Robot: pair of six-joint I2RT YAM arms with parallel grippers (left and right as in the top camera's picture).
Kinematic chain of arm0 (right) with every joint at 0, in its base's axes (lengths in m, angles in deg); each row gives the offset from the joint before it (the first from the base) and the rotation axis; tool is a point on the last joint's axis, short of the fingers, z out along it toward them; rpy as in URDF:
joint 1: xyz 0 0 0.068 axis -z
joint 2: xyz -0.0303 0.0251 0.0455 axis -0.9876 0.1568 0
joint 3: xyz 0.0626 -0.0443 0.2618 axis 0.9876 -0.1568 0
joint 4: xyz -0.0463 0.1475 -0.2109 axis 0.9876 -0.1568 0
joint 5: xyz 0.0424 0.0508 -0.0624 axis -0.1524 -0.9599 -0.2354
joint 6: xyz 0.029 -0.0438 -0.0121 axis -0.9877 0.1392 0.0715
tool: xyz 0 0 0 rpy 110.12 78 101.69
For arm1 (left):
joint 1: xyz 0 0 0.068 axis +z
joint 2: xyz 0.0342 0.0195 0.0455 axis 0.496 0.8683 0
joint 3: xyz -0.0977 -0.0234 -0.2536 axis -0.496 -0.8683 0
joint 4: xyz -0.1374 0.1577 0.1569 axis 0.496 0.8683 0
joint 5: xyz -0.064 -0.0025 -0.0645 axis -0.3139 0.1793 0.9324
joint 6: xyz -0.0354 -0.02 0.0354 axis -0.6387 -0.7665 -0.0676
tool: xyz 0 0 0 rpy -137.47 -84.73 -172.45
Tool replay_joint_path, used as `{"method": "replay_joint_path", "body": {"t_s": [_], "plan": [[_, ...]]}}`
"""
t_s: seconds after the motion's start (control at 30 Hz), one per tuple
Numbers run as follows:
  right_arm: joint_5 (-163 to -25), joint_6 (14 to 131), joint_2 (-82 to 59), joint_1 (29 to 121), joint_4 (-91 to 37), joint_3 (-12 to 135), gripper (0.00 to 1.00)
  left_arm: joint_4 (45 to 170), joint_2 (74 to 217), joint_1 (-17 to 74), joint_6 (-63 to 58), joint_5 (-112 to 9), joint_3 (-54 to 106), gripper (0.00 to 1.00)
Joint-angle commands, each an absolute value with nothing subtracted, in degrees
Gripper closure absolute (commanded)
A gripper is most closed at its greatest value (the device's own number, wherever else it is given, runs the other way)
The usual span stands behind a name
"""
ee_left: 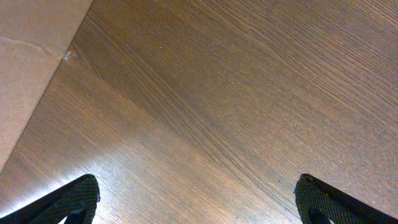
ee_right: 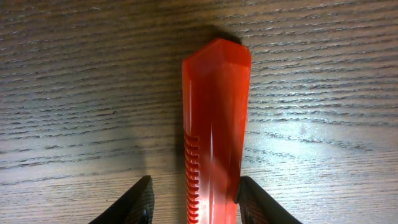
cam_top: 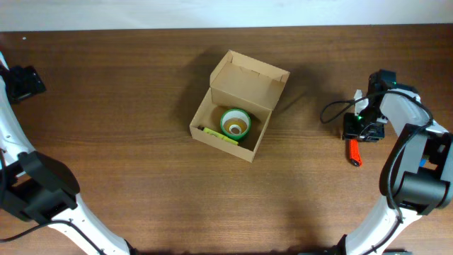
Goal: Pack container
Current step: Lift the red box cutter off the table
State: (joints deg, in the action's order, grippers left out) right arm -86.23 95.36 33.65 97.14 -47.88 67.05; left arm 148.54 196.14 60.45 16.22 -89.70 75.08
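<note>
Tan cardboard box (cam_top: 241, 106), grained wood surface (cam_top: 106, 142), glossy ribbed red tool (ee_right: 214, 124) straddled by right end effector (ee_right: 194, 205), narrow, unclamped, left end effector (ee_left: 199, 199) wide, empty.

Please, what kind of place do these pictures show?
Probably a robot test bench, not a home or a warehouse: a wooden table holds an open cardboard box with a green tape roll inside, and the left arm and right arm stand at its sides.
</note>
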Motion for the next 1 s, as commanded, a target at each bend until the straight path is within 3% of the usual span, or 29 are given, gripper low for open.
{"method": "replay_joint_path", "body": {"t_s": [0.0,0.13,0.47,0.97], "plan": [[-84.04,96.43,34.99,97.62,-47.9,66.41,0.55,148.43,195.09,60.61,16.92,-89.48,74.67,0.0],[-81.88,96.43,34.99,97.6,-47.6,66.41,0.49,148.45,195.06,60.61,16.92,-89.48,74.67,0.0],[-86.42,96.43,34.97,97.47,-51.99,74.48,0.5,148.43,195.09,60.61,16.92,-89.48,74.67,0.0],[-80.59,98.16,35.84,97.67,-52.56,71.53,0.48,148.45,195.09,60.61,16.92,-89.48,74.67,0.0]]}}
